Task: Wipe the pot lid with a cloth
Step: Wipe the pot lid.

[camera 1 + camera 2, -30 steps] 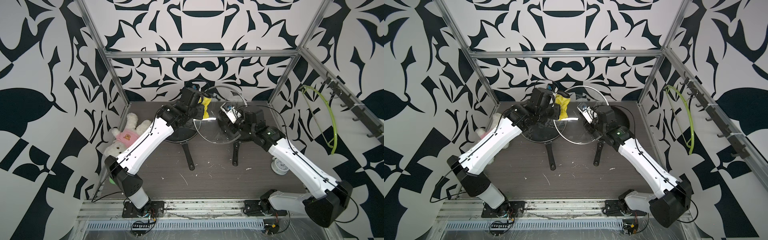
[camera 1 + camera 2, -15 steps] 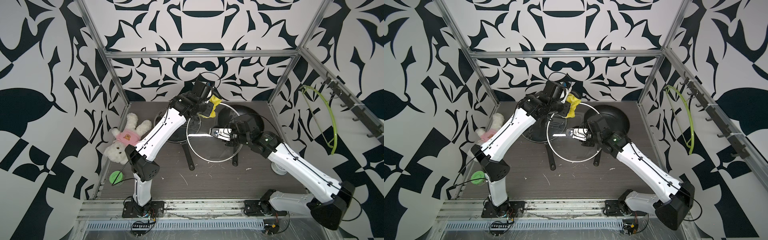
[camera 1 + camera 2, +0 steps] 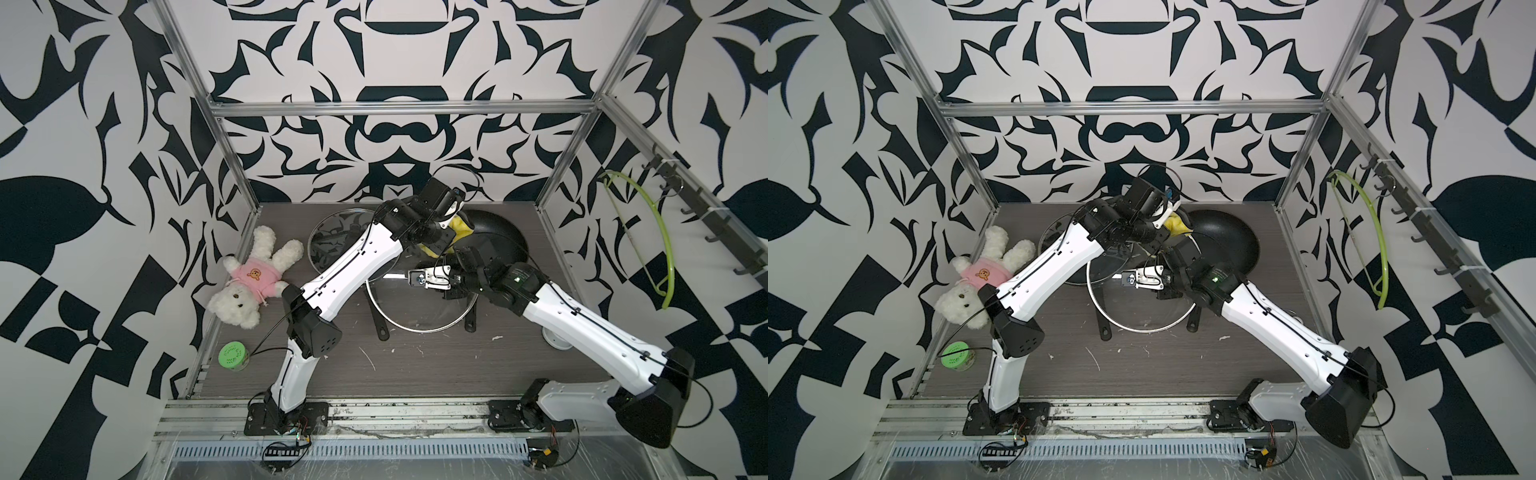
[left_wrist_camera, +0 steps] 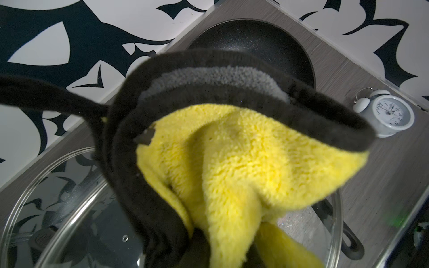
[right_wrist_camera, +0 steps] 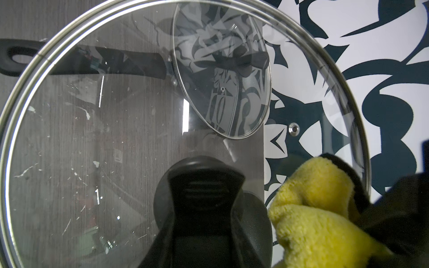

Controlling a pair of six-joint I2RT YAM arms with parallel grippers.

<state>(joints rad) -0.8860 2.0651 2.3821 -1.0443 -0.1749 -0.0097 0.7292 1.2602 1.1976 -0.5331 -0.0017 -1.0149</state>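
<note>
Judging from both top views, the pot lid (image 3: 415,311) is held tilted above the worktop (image 3: 415,365) so that its glass is offered to the cloth (image 3: 464,224), which is pinched tight by the left gripper (image 3: 454,219) at the lid's far rim. From the left wrist, the cloth is seen bunched over the glass. From the right wrist, the knob (image 5: 199,171) is seen clamped by the right gripper (image 5: 199,215); whether the cloth touches the glass cannot be told.

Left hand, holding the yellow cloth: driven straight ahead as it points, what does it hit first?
Likely the black frying pan, beyond the dangling yellow fluffy cloth. The large glass pot lid's steel rim runs close beside that line; depth is unclear.
</note>
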